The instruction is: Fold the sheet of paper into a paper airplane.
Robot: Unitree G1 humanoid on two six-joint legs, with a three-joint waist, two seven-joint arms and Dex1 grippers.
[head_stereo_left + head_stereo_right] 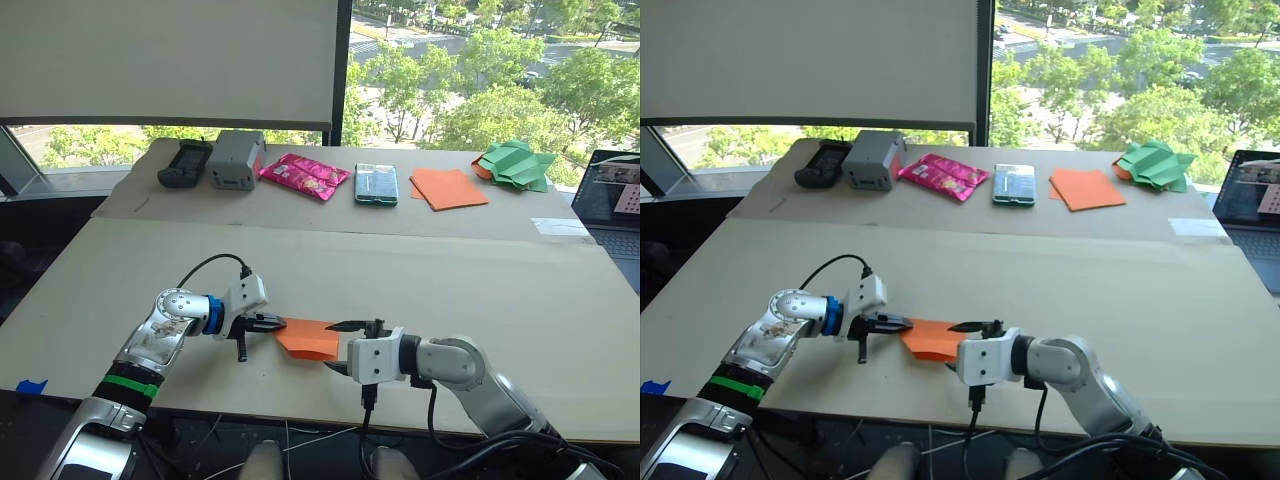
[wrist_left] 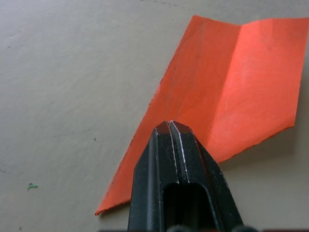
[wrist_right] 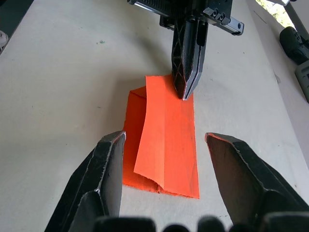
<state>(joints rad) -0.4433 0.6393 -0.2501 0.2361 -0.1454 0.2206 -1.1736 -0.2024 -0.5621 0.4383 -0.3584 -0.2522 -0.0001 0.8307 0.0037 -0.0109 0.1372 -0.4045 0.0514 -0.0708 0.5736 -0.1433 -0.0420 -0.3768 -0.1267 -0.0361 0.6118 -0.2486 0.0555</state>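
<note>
Sheet of paper: I see the orange sheet of paper [image 1: 308,338] lying on the near part of the worktop [image 1: 420,270], between my two claws; it is folded into a narrow piece with a lengthwise crease, and one flap lifts a little off the layer below.
Left claw: my left claw [image 1: 278,322] has its two black fingers pressed together, tips down on the edge of the sheet nearest it; from the left wrist view the fingertips [image 2: 170,129] sit on the orange surface, and I cannot tell whether any paper is pinched between them.
Right claw: my right claw [image 1: 338,347] is spread wide and holds nothing; in the right wrist view its fingers [image 3: 110,166] stand on either side of the sheet's near end, apart from the paper.
Far side of worktop: I can make out a black handset [image 1: 185,163], a grey box [image 1: 235,159], a pink packet [image 1: 304,175], a green-edged packet [image 1: 376,184], a flat stack of orange sheets [image 1: 448,188] and green paper shapes [image 1: 515,165], all well apart from the sheet I am working.
Right edge: an open laptop [image 1: 612,200] sits beside the worktop.
</note>
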